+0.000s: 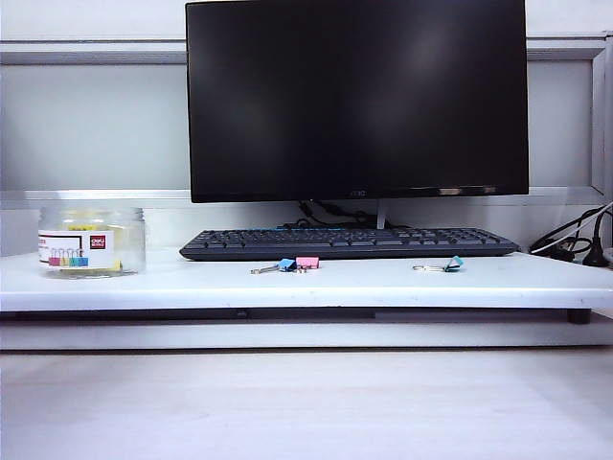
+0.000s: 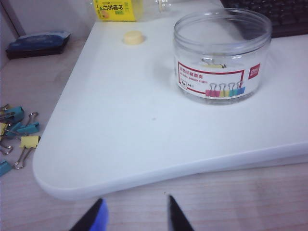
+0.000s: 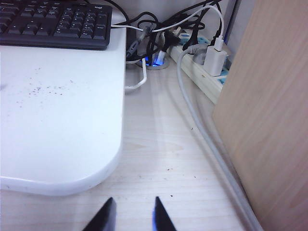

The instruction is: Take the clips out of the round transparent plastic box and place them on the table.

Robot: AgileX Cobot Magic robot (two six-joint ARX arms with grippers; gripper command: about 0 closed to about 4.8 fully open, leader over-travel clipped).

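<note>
Round transparent plastic box [image 1: 92, 241] standing upright on the white table [image 1: 316, 280], well left of the black keyboard [image 1: 350, 243] and the dark monitor [image 1: 356, 99]. Yellow clips [image 1: 88, 228] visible inside through the wall; lid off in the left wrist view, one clip [image 2: 213, 62] showing above the label. Blue and pink clips [image 1: 296, 264] just in front of the keyboard, teal clip [image 1: 452, 264] further right.

Seen only from the left wrist: loose clips [image 2: 19, 134] on the wooden desk beside the table's corner, a small yellow cap [image 2: 134, 37] beyond the box.

From the right wrist: a power strip [image 3: 204, 67] and tangled cables right of the keyboard.

Left gripper [image 2: 136, 214] spread, empty, short of the table edge. Right gripper [image 3: 133, 214] likewise parted, holding nothing, over the wooden desk.
</note>
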